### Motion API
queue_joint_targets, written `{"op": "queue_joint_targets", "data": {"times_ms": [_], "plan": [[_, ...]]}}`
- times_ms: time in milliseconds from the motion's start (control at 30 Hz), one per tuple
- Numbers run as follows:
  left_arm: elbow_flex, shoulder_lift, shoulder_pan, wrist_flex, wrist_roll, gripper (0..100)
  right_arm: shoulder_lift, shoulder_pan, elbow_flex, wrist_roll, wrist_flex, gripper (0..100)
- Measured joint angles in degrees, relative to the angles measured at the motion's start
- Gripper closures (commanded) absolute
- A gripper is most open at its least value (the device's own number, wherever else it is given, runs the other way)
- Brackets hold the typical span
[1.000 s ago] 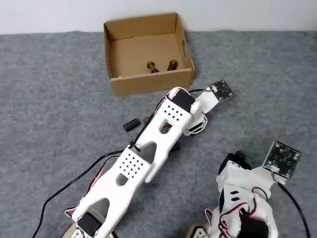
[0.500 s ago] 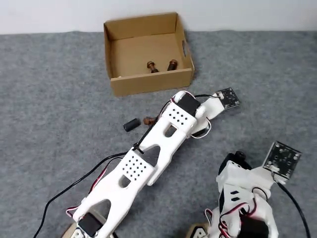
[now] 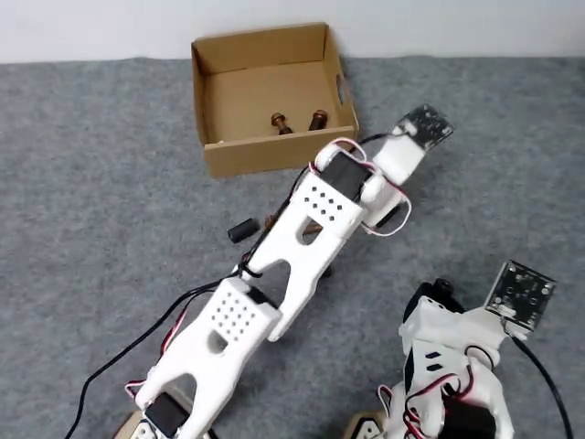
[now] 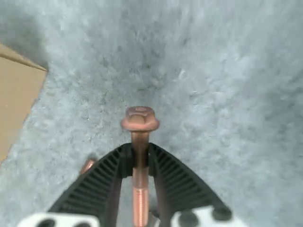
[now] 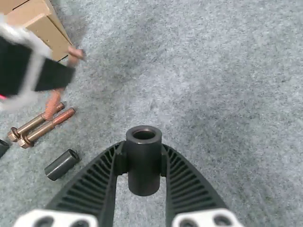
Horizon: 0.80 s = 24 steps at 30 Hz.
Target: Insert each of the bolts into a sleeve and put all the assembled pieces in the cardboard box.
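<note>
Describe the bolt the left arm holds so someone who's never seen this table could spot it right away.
Start at the cardboard box on the table's far side; the long white left arm reaches to its near corner. The copper-coloured bolt is clamped by its shank in the left gripper, head poking out front. The two loose bolts lie flat on the grey carpet instead.

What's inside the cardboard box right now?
In the cardboard box, a first assembled piece and a second assembled piece lie near the front wall, which covers the floor strip right behind it.
</note>
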Motion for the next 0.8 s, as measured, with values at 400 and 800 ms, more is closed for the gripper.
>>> {"op": "queue_joint_targets", "data": {"times_ms": [400, 800], "plan": [[45.98, -41.41, 0.0, -0.09, 10.46, 100, 0.0, -4.13, 0.0, 0.0, 0.09, 99.1], [94.51, -80.79, -6.77, -30.15, 21.8, 100, -0.62, -19.69, 0.0, 0.0, 0.09, 99.1]]}}
